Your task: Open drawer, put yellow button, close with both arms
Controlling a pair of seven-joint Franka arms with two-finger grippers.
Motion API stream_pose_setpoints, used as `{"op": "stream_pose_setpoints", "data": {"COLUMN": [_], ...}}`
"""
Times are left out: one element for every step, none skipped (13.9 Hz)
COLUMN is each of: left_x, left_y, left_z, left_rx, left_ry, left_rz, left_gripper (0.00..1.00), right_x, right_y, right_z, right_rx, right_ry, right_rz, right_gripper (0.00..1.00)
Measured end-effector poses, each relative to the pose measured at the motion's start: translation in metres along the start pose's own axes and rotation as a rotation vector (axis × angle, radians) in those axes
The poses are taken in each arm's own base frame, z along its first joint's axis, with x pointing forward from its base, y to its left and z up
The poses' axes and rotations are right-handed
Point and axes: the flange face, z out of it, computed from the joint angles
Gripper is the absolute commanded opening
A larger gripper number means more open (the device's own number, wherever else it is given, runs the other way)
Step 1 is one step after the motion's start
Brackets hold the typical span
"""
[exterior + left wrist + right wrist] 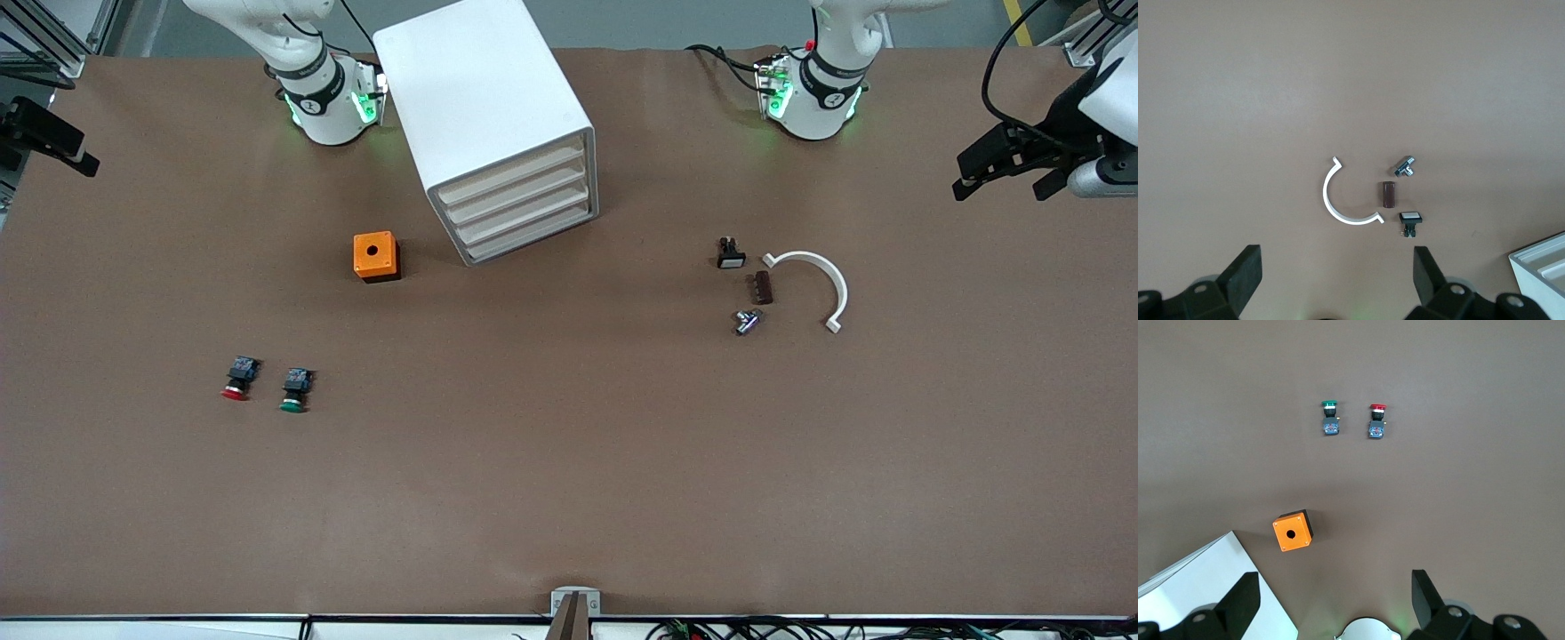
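Observation:
The white cabinet [480, 89] stands between the arm bases, and its top drawer [514, 169] is shut, as are the three below it. No yellow button shows in any view. My left gripper [996, 182] hangs high over the left arm's end of the table, open and empty [1337, 267]. My right gripper [62, 147] hangs high over the right arm's end, open and empty [1335, 590]. The cabinet's corner shows in the left wrist view [1545, 267] and in the right wrist view [1205, 593].
A red-capped button [237, 378] and a green-capped one [294, 389] lie toward the right arm's end. An orange box with a hole [375, 256] sits beside the cabinet. A white half-ring [822, 276], brown block [763, 287], chrome fitting [747, 322] and white-capped switch [731, 254] lie toward the left arm's end.

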Motion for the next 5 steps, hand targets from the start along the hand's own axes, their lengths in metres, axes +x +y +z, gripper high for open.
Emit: {"op": "stream_pose_setpoints", "data": {"left_x": [-0.0001, -0.0001, -0.0002, -0.0002, -0.0002], "left_y": [0.0006, 0.0012, 0.0015, 0.0016, 0.0015], "left_z": [-0.0001, -0.0003, -0.0004, -0.0008, -0.0018], "left_rx": [0.0, 0.0, 0.0, 0.0, 0.0], "left_ry": [0.0, 0.001, 0.001, 0.002, 0.004], "left_rz": [0.001, 0.002, 0.003, 0.003, 0.003], "left_gripper": [1.0, 1.0, 1.0, 1.0, 1.0], "right_x": [0.0, 0.0, 0.0, 0.0001, 0.0002], "right_y": [0.0, 0.0, 0.0, 0.0, 0.0], "right_z": [0.0, 0.0, 0.0, -0.0001, -0.0002], "right_rx": [0.0, 0.0, 0.0, 0.0, 0.0], "right_ry": [0.0, 0.0, 0.0, 0.001, 0.002], "right_rz": [0.0, 0.0, 0.0, 0.0, 0.0], "right_gripper": [1.0, 1.0, 1.0, 1.0, 1.0]}}
